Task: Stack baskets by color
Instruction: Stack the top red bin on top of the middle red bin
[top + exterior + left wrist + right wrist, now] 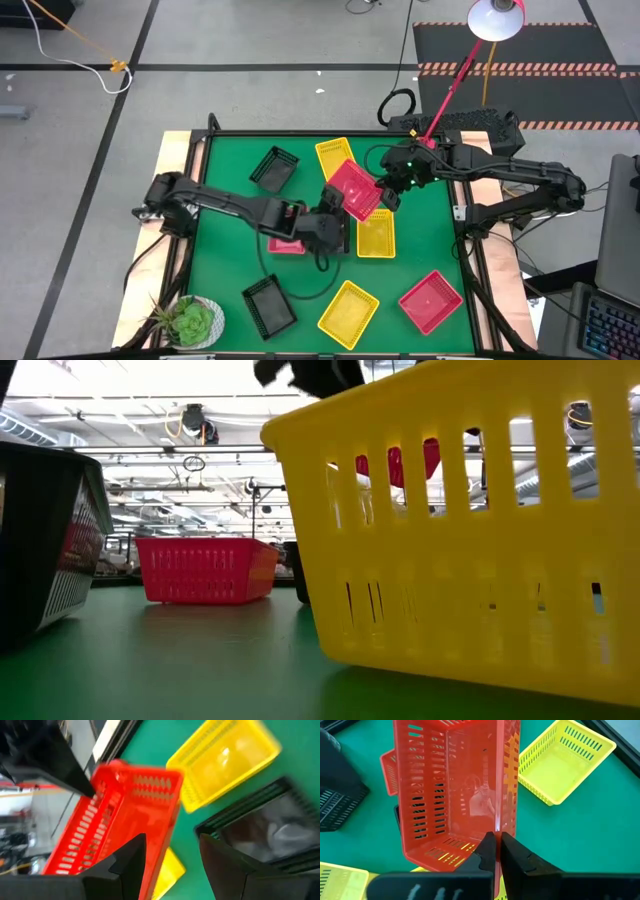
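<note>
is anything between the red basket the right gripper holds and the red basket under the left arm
The left gripper, open, sits between the raised red basket and the red basket on the table, whose top the left arm partly covers. The right gripper is pinching the raised basket's wall.

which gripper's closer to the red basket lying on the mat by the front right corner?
Right. The right gripper is pinching the raised red basket at mid-table, up-left of the front-right red basket. The left gripper sits farther left, open.
</note>
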`<act>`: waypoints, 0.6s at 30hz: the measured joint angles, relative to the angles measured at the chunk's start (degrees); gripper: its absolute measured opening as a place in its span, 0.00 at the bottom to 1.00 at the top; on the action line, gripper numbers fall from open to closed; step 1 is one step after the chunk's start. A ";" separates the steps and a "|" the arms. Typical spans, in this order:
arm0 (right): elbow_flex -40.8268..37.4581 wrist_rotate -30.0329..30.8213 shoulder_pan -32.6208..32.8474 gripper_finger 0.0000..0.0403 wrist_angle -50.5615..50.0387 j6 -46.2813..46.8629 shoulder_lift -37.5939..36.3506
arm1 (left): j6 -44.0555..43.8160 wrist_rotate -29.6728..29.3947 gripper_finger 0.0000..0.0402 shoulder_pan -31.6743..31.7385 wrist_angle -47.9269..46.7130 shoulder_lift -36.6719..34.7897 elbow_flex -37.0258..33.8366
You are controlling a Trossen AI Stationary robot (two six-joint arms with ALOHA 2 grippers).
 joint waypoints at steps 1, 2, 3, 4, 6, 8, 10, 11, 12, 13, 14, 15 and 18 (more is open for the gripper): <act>0.00 0.00 0.00 0.00 0.00 -0.15 0.00 | 0.28 -0.97 0.47 0.38 -0.28 0.46 0.00; 0.00 0.01 0.00 0.00 -0.01 -0.31 0.00 | 0.67 -1.83 0.47 0.70 -0.66 0.94 -0.04; 0.00 0.00 0.00 0.00 -0.01 -0.44 0.00 | 1.10 -2.56 0.47 1.04 -0.64 1.37 -0.08; 0.00 -0.01 0.00 0.00 -0.01 -0.59 0.00 | 1.68 -2.92 0.47 1.33 -0.57 1.65 -0.08; 0.00 0.01 0.00 0.00 0.01 -0.64 0.00 | 2.55 -2.93 0.47 1.73 -0.69 1.97 -0.08; 0.00 0.01 0.00 0.00 0.05 -0.87 0.00 | 3.25 -2.95 0.47 2.04 -0.70 2.07 -0.08; -0.02 0.01 0.00 0.00 0.33 -0.98 0.00 | 3.25 -2.89 0.46 2.31 -0.76 2.16 -0.08; -0.02 0.01 0.00 0.00 0.50 -0.98 0.00 | 3.23 -2.88 0.44 2.41 -0.76 2.16 -0.08; -0.02 0.01 0.00 0.00 0.54 -1.00 0.00 | 3.23 -2.90 0.42 2.45 -0.72 2.16 -0.08; -0.02 0.01 0.00 0.00 0.52 -1.00 0.00 | 3.25 -2.90 0.40 2.46 -0.72 2.16 -0.08; -0.02 0.01 0.00 0.00 0.54 -1.00 0.00 | 3.37 -2.89 0.37 2.46 -0.74 2.16 -0.08; -0.02 0.01 0.00 0.00 0.52 -0.98 0.00 | 3.71 -2.90 0.35 2.48 -0.74 2.16 -0.08; -0.02 0.01 0.00 0.00 0.54 -1.01 0.00 | 4.39 -2.88 0.27 2.39 -0.70 2.16 -0.08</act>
